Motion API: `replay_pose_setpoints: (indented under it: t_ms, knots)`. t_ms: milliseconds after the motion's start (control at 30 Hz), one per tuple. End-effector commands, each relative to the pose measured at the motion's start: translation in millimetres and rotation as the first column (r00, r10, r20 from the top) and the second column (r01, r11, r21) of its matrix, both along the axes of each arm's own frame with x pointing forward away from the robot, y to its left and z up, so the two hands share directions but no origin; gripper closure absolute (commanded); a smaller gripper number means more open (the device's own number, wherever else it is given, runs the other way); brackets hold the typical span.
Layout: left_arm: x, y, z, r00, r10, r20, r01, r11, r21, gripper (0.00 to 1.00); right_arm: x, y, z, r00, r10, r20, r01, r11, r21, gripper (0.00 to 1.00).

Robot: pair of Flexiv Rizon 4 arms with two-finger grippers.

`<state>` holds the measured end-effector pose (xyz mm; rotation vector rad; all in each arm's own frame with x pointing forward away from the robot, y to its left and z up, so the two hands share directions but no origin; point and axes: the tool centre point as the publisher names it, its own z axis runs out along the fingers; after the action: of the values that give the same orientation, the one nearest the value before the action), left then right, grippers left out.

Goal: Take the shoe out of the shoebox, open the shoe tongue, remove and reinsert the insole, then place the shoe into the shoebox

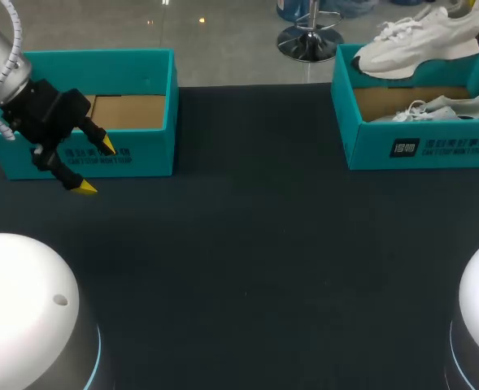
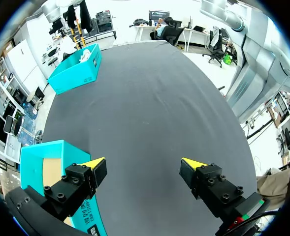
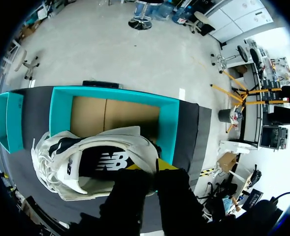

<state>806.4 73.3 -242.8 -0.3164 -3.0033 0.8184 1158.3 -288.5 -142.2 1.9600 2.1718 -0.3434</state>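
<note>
Shoebox walls in teal frame the left side: the left shoebox stands at the far edge of the desk, its brown cardboard floor showing. My left end effector hangs just in front of that box's front wall, fingers wide apart. One yellow tip sits over the wall and the other over the dark desk, which shows between them.

The desk then runs as a broad dark stretch to the right shoebox. The two boxes stand well apart, both at the far edge.

In the right shoebox a second shoe, white with its laces showing, lies on the brown floor close to the front wall. Above the box's rear rim is the shoe, white, raised off the floor, its toe toward the box's left rear corner. I cannot tell whether it touches the rim. From the right wrist, my right end effector is clamped on the shoe's upper edge. The box's open floor lies ahead of the shoe.
</note>
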Motion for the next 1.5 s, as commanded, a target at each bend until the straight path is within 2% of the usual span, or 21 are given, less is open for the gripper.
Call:
replay_pose_setpoints:
  t_ms: [33, 500, 833, 1500]
  knots:
    - [0.3, 0.0, -0.1, 1.000, -0.001, -0.001, 0.001, 1.000, 0.003, 0.00, 0.1, -2.3, -0.2, 1.000, -0.027, 0.009, 0.026, 0.999, 0.019, 1.00]
    - [0.3, 0.0, -0.1, 1.000, -0.001, -0.001, 0.001, 1.000, 0.003, 0.00, 0.1, -30.5, -30.7, 0.981, -0.190, 0.045, 0.188, 0.981, 0.051, 1.00]
    - [0.3, 0.0, -0.1, 1.000, -0.001, -0.001, 0.001, 1.000, 0.003, 0.00, 4.1, -41.0, -52.7, 0.972, -0.228, 0.064, 0.226, 0.974, 0.034, 1.00]
    - [0.3, 0.0, -0.1, 1.000, -0.001, -0.001, 0.001, 1.000, 0.003, 0.00, 10.9, -45.3, -99.1, 0.956, -0.280, 0.086, 0.278, 0.960, 0.036, 1.00]
